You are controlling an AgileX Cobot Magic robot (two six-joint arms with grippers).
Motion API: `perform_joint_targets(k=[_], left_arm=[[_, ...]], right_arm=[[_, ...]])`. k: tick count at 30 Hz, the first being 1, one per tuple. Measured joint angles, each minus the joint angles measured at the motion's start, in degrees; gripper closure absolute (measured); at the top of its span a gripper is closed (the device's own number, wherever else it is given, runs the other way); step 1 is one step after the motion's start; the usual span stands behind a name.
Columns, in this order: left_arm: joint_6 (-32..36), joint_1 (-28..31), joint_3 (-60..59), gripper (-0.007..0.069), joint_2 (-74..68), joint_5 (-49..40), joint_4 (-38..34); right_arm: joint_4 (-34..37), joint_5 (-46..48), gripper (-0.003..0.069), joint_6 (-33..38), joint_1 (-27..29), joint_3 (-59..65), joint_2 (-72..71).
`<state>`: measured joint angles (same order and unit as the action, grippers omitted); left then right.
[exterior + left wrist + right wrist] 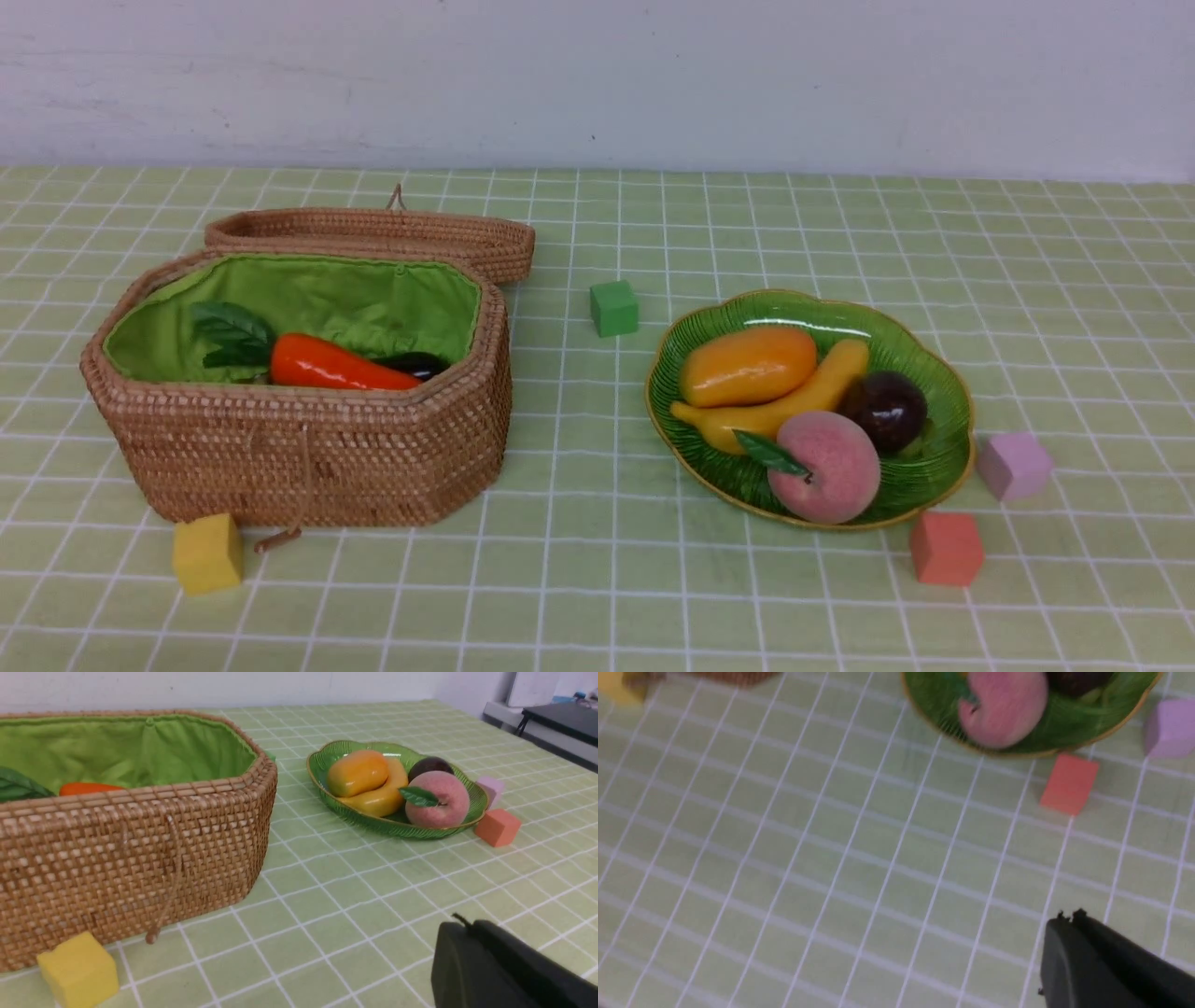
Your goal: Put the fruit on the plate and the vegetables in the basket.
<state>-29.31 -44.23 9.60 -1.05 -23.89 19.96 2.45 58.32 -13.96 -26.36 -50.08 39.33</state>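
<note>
In your front view, neither arm shows. The basket (308, 448) sits on the left of the checked tabletop (597, 579) with its lid (373, 233) folded open behind it. Inside, against the green lining, you can see the carrot (336, 366) lying with its leaves to the left, and the dark eggplant (415, 364) just behind its tip; no bitter gourd is visible from here. On the right, the plate (924, 467) holds all 4 fruits: mango (747, 364) at the back, banana (794, 401) touching its front, mangosteen (885, 409) to the right, and peach (826, 467) nearest you. There are 4 cubes loose on the tabletop: green cube (613, 308) between basket and plate, yellow cube (207, 553) at the basket's front corner, pink cube (1013, 465) and red cube (946, 549) just beside the plate's right and front rim.

In your left wrist view, the left gripper (467, 926) hangs low over bare tabletop, jaws pressed together and holding nothing. The basket fills the near side with the carrot's top peeking over the rim, the yellow cube beside it, and the plate of fruit farther off.

In your right wrist view, which is blurred, the right gripper (1069, 917) is likewise closed and empty above the tabletop, well apart from the red cube, with the peach on the plate's rim beyond.
</note>
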Motion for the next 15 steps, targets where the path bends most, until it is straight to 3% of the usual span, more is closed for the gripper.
perform_joint_targets(k=[1, 4, 6, 10, 15], left_arm=[[0.0, 0.0, 0.0, 0.0637, 0.0, -0.2, 0.0], [0.0, 0.0, 0.0, 0.0636, -0.1, -2.0, 0.0], [0.0, 0.0, 0.0, 0.0635, -0.1, -2.8, 0.0], [0.0, 0.0, 0.0, 0.0634, -0.1, -4.3, 0.0], [0.0, 0.0, 0.0, 0.0632, -0.1, -5.5, 0.0]], right_arm=[[1.2, -2.2, 0.0679, 1.3, 1.8, 1.9, -1.8], [10.3, -24.0, 0.0679, 14.4, 17.6, 22.8, -14.8], [12.5, -30.5, 0.0679, 20.1, 21.7, 32.2, -20.8], [14.8, -36.4, 0.0679, 25.9, 25.4, 44.9, -33.0], [14.9, -35.3, 0.0679, 26.7, 25.8, 51.0, -39.6]])
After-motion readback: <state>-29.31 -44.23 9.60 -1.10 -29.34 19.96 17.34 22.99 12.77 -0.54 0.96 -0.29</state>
